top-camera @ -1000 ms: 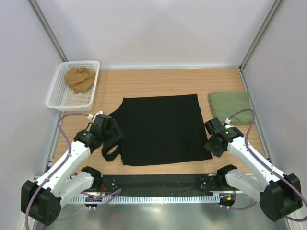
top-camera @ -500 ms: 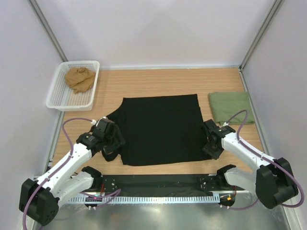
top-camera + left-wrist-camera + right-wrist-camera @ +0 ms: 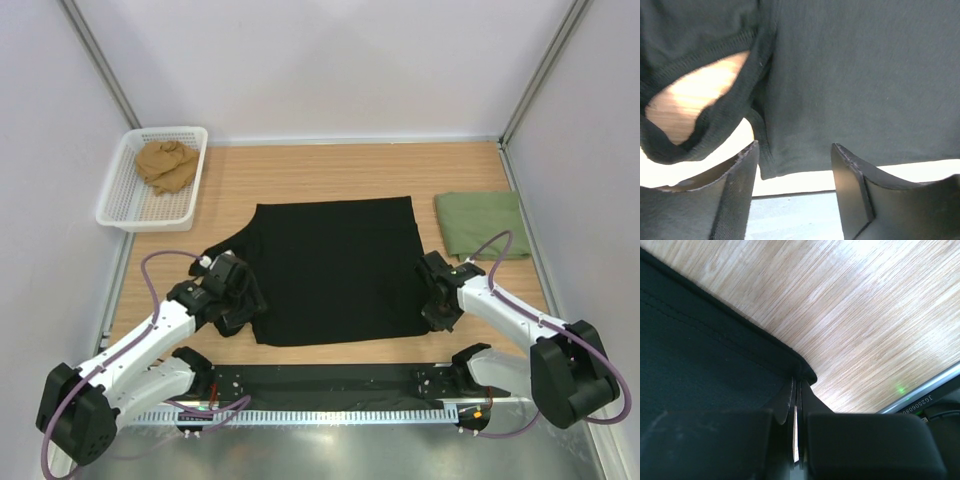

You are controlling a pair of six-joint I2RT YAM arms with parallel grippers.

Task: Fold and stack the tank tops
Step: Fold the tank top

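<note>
We are judging this job to be about half done. The green tank top (image 3: 482, 225) is lying folded into a neat rectangle on the table (image 3: 300, 180), beyond the right pincer (image 3: 437, 305) and a little to its right, apart from it. The black tank top (image 3: 335, 270) is lying flat and unfolded between the two pincers, reaching away from both toward the far side. The right pincer is pressed together, and in its wrist view it is pinching the near hem corner of the black tank top at its fingertips. The left pincer (image 3: 235, 300) is standing spread, its fingers straddling the near corner by the armhole, with the cloth edge lying between them and nothing gripped yet. So we are seeing the first fold being set up, not made: the black tank top is waiting to be folded and then stacked with the green one. Well beyond the left pincer and to its left, a basket (image 3: 118, 215) is holding a crumpled tan cloth (image 3: 165, 165); we cannot tell what that cloth is.
</note>
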